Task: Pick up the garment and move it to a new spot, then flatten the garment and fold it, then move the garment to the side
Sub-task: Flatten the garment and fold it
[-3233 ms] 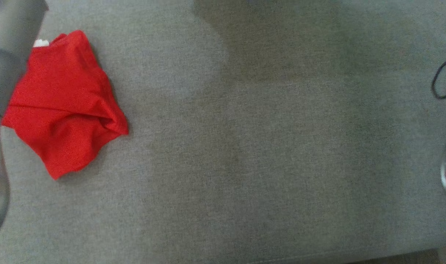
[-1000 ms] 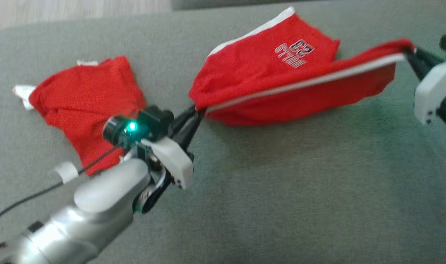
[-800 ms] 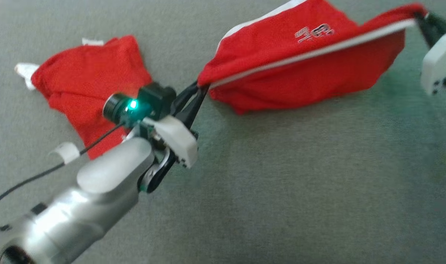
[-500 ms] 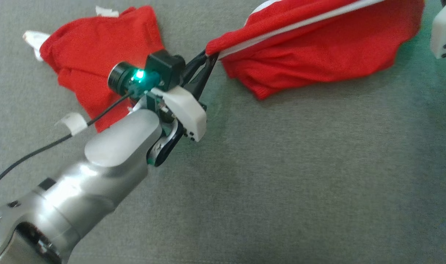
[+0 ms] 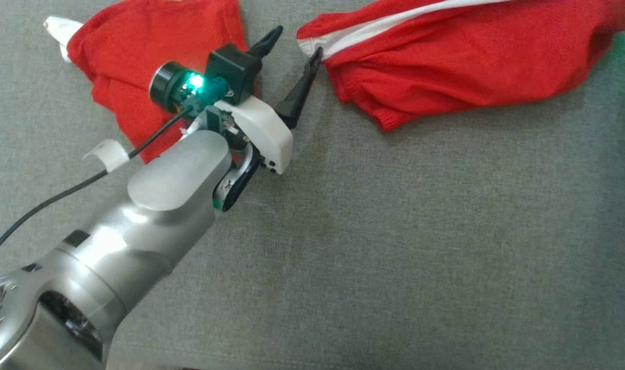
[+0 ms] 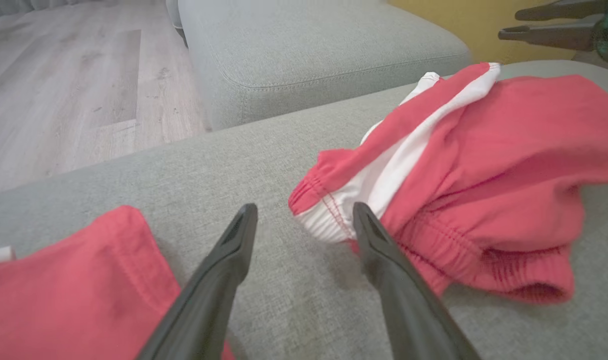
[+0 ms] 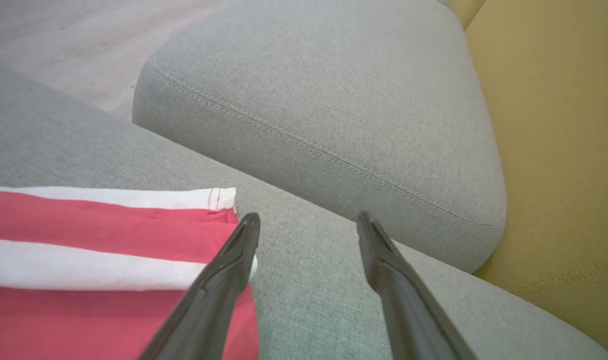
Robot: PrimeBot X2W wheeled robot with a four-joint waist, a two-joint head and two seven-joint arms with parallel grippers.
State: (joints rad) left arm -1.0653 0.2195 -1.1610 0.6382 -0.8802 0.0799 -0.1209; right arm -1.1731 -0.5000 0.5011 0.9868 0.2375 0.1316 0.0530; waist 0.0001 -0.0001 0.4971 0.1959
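On the grey cushion (image 5: 394, 231), the garment (image 5: 472, 61) lies beside, perhaps touching, the spread left pincer (image 5: 296, 41).

No text, number, label, brand or sign can be read anywhere — the visible faces of the red garment (image 5: 461, 67) are left unmarked.

Across the near and right side, the grey cushion (image 5: 420, 246) lies bare and open to passage. Along the far edge, the striped red garment (image 5: 461, 67) and a second red garment (image 5: 158, 56) leave a narrow gap, taken by the left gripper (image 5: 295, 43) with its fingers spread. The left arm (image 5: 153, 221) bars the near left.
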